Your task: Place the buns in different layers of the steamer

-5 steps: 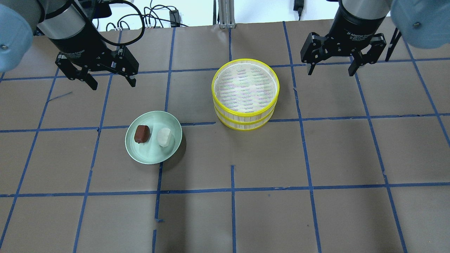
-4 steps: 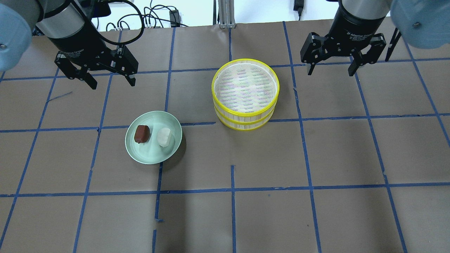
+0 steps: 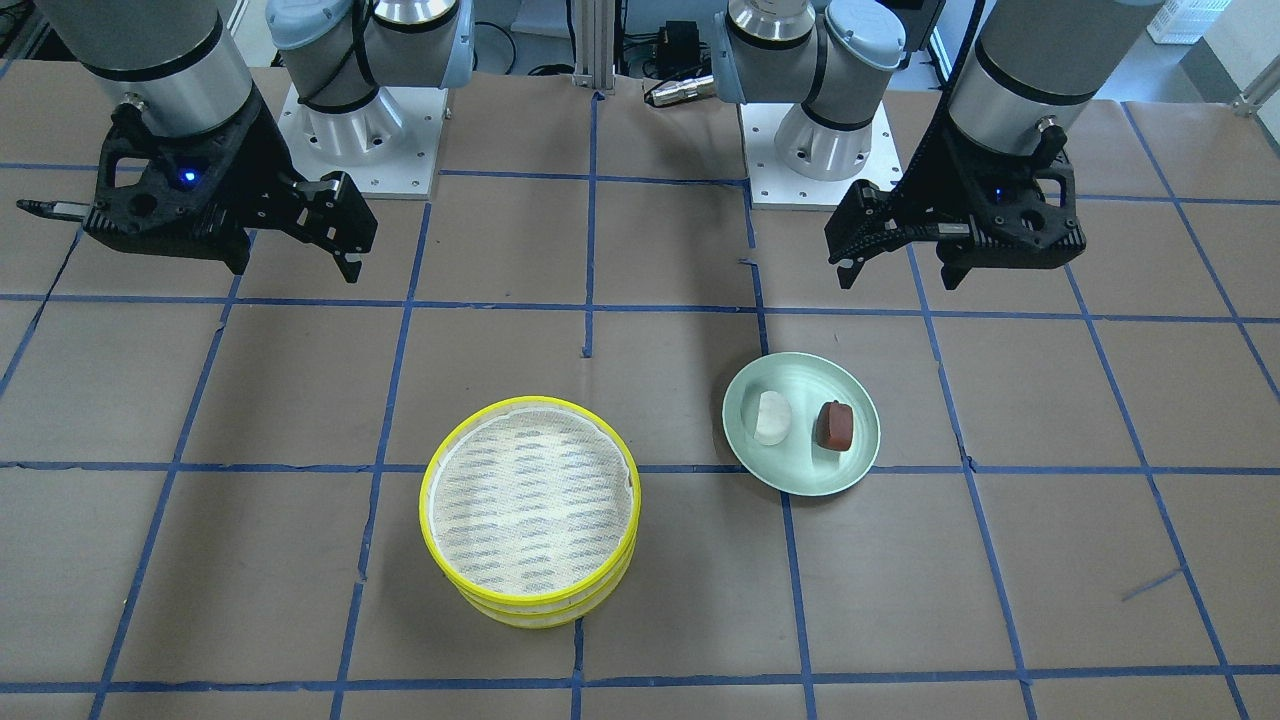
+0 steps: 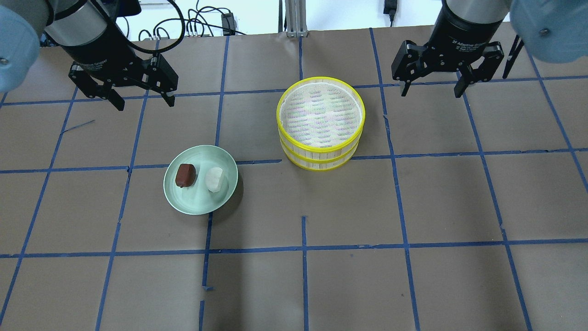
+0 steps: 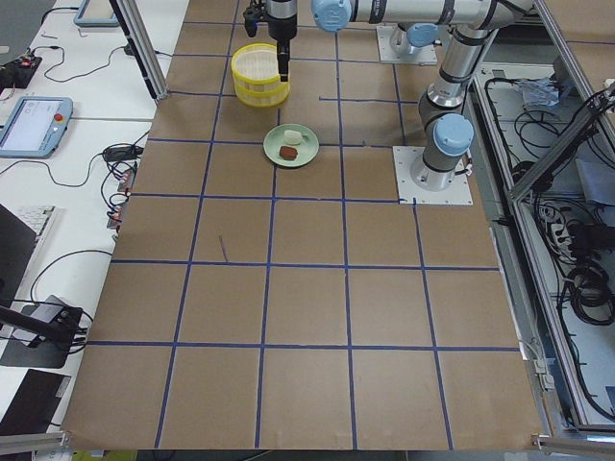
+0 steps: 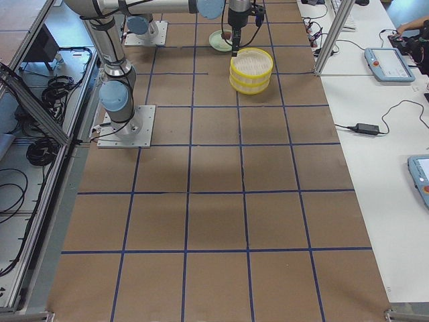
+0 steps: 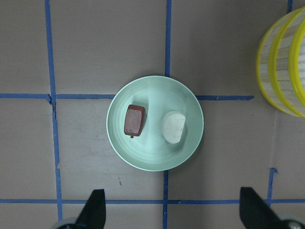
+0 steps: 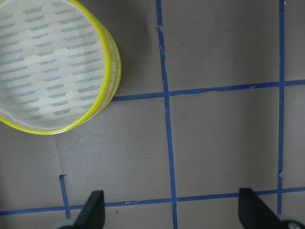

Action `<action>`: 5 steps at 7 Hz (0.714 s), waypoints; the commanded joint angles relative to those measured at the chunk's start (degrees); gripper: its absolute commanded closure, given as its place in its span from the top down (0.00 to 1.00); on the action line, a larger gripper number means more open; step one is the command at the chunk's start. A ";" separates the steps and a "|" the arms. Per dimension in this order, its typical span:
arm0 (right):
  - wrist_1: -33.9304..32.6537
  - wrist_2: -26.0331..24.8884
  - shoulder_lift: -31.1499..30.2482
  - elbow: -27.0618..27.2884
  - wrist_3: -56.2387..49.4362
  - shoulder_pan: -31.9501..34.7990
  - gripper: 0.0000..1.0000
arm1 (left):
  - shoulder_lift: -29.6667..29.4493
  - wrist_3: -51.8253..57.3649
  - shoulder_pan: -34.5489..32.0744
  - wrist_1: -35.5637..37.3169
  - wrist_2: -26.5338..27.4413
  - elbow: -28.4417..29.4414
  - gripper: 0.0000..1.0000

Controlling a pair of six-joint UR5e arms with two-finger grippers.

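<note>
Green plate point(image 4: 197, 204), centre-left: brown bun point(image 4: 185, 175) and white bun point(image 4: 214, 179) untouched; steamer point(image 4: 317, 158) stacked.
Left gripper point(image 4: 145, 103), right gripper point(image 4: 431, 94) wide, empty; I'd centre over one bun, squeeze gently.

I'm looking at two silver-grey arms point(image 3: 1030, 50) wearing pale blue joint caps point(image 3: 862, 30), each ending in a black two-fingered hand: left hand point(image 4: 145, 99), right hand point(image 4: 431, 89). White lettering point(image 4: 468, 44) is showing on the right wrist, a small blue light point(image 3: 187, 178) is glowing on each, and a black cable point(image 4: 183, 22) is looping beside the left arm.
</note>
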 commanded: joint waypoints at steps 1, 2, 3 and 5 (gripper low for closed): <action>-0.87 2.64 0.56 -0.22 0.34 0.23 1.00 | -0.45 1.30 0.09 3.64 0.19 -0.36 1.00; -5.05 2.84 1.61 0.56 0.43 0.40 0.99 | -0.45 1.75 0.70 3.92 0.45 -0.53 1.00; -7.18 2.84 5.54 0.74 0.35 0.40 0.99 | -0.45 4.80 3.57 4.10 -0.07 -1.23 1.00; -16.22 2.75 12.57 0.92 0.61 1.71 1.00 | -0.63 8.08 6.15 4.19 -0.08 -1.50 1.00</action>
